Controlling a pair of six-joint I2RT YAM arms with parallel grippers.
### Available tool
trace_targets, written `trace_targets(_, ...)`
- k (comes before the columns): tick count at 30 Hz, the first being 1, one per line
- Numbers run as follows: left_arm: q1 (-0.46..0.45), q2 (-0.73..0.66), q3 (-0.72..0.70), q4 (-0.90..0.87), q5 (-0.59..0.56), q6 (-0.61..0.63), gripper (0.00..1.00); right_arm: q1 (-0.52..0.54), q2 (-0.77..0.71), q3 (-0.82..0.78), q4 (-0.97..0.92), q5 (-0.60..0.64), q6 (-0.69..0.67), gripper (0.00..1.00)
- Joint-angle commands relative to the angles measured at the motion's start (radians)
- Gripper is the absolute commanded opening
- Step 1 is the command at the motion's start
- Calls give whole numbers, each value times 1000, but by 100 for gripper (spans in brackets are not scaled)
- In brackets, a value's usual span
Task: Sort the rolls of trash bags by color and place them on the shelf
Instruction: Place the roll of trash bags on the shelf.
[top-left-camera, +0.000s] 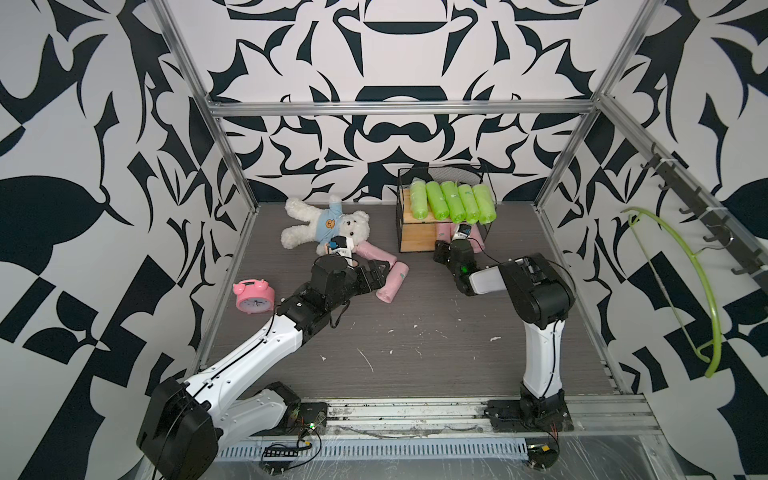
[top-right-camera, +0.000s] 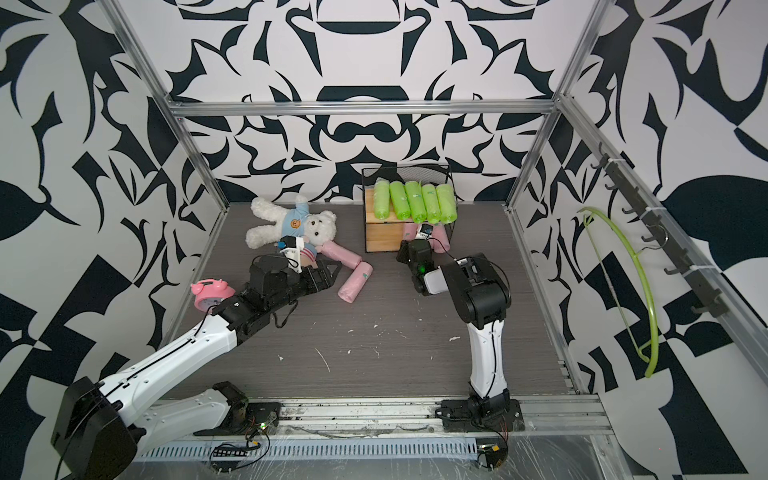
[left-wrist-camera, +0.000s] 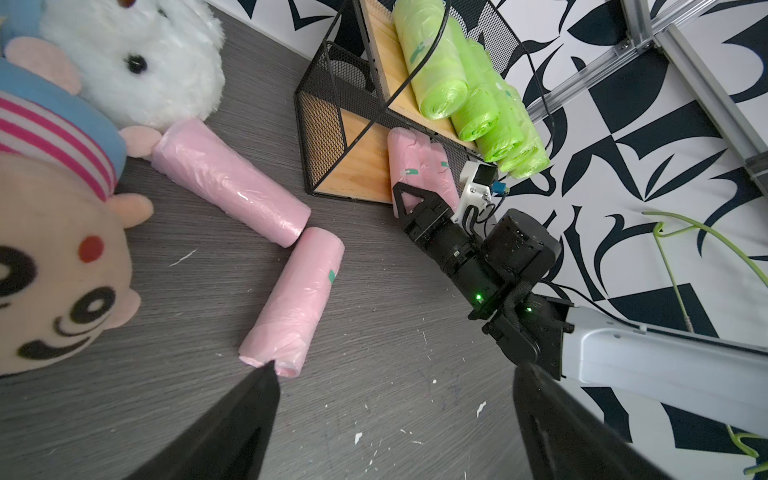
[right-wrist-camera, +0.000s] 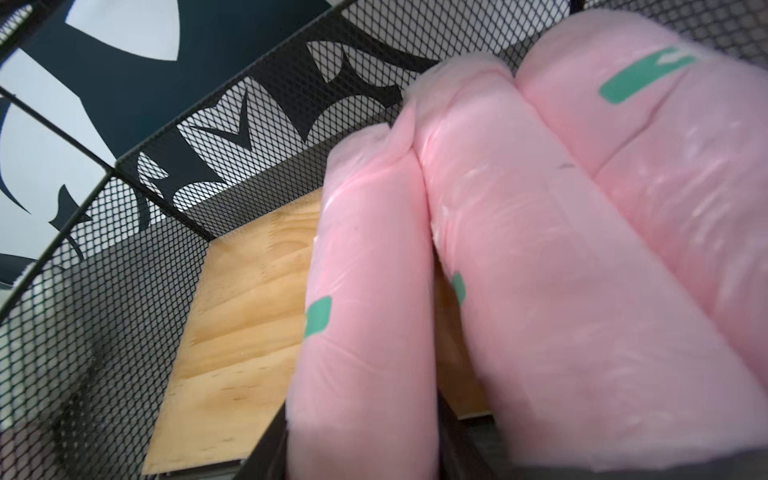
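Lying beside left hand (left-wrist-camera: 395, 370), pink roll (left-wrist-camera: 296, 297)

I found the small two-tier black wire shelf with wooden boards (top-left-camera: 417, 239) at the back of the grey table (top-left-camera: 415, 353), right of centre. Five lime green plastic rolls (top-left-camera: 453, 201) lay side by side on its upper board. Three pale pink plastic rolls (left-wrist-camera: 419, 166) lay on the lower board toward its right end. The leftmost pink roll (right-wrist-camera: 365, 332) sat between the jaws of the right gripper (top-left-camera: 441, 246).

Left of the shelf, a far pink roll (top-left-camera: 376, 253) and a near pink roll (top-left-camera: 392, 282) lay on the table, meeting at a corner, in front of the white plush teddy bear (top-left-camera: 320, 226). The round pink alarm clock (top-left-camera: 253, 295) stood near the left edge.
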Motion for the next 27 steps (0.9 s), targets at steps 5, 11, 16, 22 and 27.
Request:
trace_targets(5,4,-3,20,-5,10,13,95,-17,-22,32,78,23,25,47)
trace_targets(11,4,-7,22,-8,13,13,95,-20,-45,7,81,23,35,51)
trace_targets(16,4,-6,20,-12,19,13,96,-21,-77,-27,80,24,40,55)
trace_targets(22,3,-4,20,-20,28,16,96,-23,-121,-81,81,24,57,60)
trace_targets(27,4,4,20,-23,39,19,96,-23,-172,-146,94,0,88,62)
